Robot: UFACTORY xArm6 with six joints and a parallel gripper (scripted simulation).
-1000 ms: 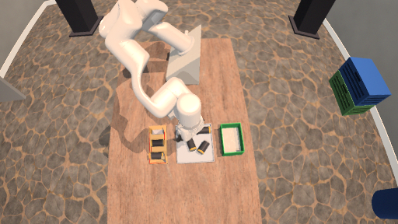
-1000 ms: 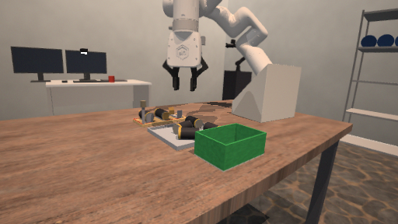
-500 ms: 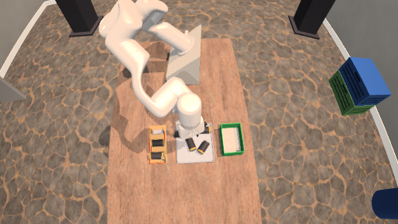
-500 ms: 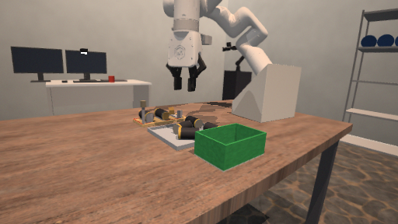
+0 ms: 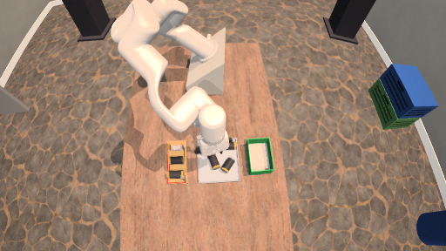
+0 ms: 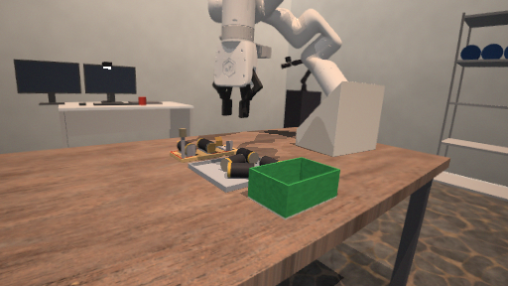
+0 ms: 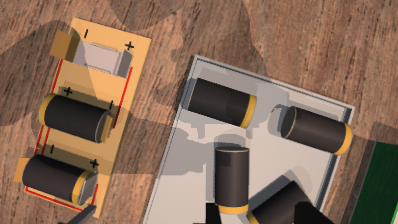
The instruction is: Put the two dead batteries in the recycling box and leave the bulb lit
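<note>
Black-fingered claw, half-open and holding nothing, hovers above the pale grey tray. Testing appears in hand; likely next: align, descend, grip. Below, one black, yellow-banded cylindrical battery lies flat in the tray, long axis roughly lengthwise along the worktop, banded end away from the arm's base.
</note>
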